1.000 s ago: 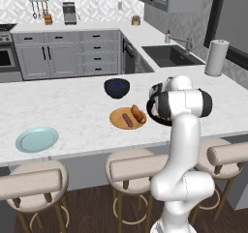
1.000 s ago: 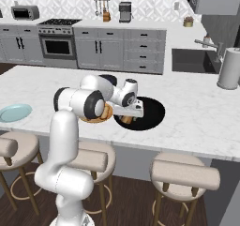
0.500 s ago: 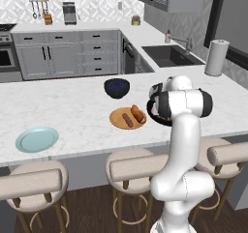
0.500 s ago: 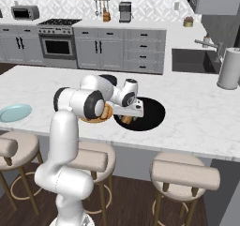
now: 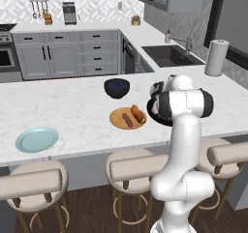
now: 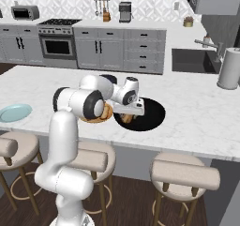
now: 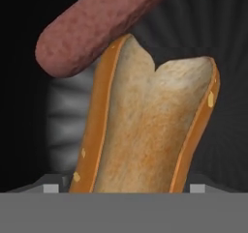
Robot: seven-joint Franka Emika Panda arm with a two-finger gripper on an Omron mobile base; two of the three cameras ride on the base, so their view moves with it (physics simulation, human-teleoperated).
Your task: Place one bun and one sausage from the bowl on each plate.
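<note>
While I look along the hand, a split bun (image 7: 150, 130) lies close below in the black bowl (image 6: 152, 117), with a sausage (image 7: 97, 24) touching its upper end. My gripper (image 6: 127, 118) hangs low over the bowl's left part; whether its fingers are closed on anything I cannot tell. Just left of the bowl, the orange-brown plate (image 5: 117, 121) carries one sausage (image 5: 127, 120) and one bun (image 5: 138, 113). Well apart, near the counter's (image 5: 72, 106) front edge, sits the pale blue-green plate (image 5: 37, 139).
</note>
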